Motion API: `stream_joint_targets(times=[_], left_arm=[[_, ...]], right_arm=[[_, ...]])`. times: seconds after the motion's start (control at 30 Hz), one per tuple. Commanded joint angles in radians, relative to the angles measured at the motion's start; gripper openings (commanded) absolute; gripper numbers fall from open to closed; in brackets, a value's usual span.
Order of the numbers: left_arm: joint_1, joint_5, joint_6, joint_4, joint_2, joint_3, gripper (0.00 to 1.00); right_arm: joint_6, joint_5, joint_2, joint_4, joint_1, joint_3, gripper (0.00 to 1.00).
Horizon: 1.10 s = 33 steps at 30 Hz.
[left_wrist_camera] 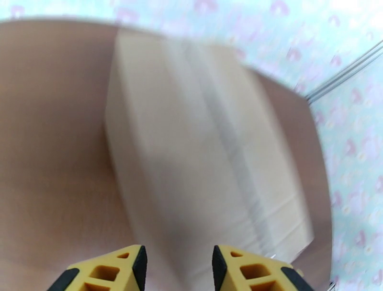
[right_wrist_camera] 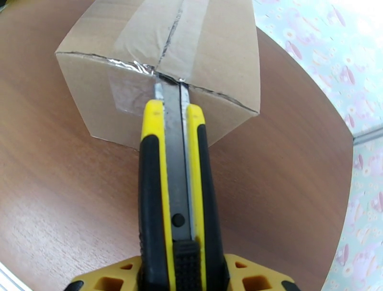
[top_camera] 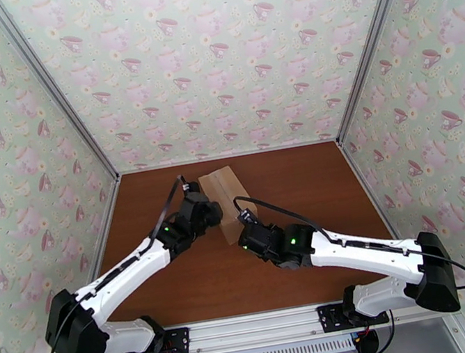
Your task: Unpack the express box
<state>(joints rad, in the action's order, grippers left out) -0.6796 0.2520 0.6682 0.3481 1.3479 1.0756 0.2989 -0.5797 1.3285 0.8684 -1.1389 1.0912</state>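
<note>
1. Yellow-and-black utility knife with a narrow metal blade runs up the lower centre of the right wrist view. The right jaws are clamped on its black handle at the bottom edge.
2. The blade tip touches the near top edge of a plain brown rectangular cardboard express box, at the upper centre of that view.
3. The tip meets the box exactly where a strip of clear tape folds over the edge. The tape is crinkled there, and a dark line runs along its middle across the top of the box.
4. In the left wrist view, which is blurred, two yellow fingertips with black inner pads sit at the bottom edge. The left jaws stand apart with nothing clamped between them.
5. The express box takes up the middle of that view, beyond the fingertips, with the tape seam running up its top face. I cannot tell whether the fingertips touch it.
6. From the top external camera, the express box sits just left of the frame's centre on a dark brown wood-grain desk, turned at an angle.
7. A white-and-black left arm reaches up from the lower left, its wrist at the left side of the box.
8. A matching right arm reaches in from the lower right, its wrist at the near end of the box.
9. Pale green walls printed with pink teacups and teapots enclose the desk on three sides.
</note>
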Motion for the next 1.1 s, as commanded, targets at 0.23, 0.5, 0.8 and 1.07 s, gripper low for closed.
stream_joint_targets(times=[0.23,0.5,0.8,1.07], left_arm=[[0.118,-0.034,-0.164,0.028,0.105,0.174,0.45],[0.254,-0.060,-0.248,0.040,0.291,0.325,0.44],[0.344,-0.020,-0.182,0.000,0.242,0.196,0.41],[0.324,-0.050,-0.048,0.069,-0.025,-0.010,0.40]], right_arm=[[-0.018,0.068,0.031,0.033,-0.013,0.031,0.00],[0.020,0.051,0.064,0.068,-0.013,0.084,0.00],[0.096,0.033,0.109,0.143,-0.015,0.159,0.00],[0.136,-0.034,0.160,0.236,-0.024,0.212,0.00]])
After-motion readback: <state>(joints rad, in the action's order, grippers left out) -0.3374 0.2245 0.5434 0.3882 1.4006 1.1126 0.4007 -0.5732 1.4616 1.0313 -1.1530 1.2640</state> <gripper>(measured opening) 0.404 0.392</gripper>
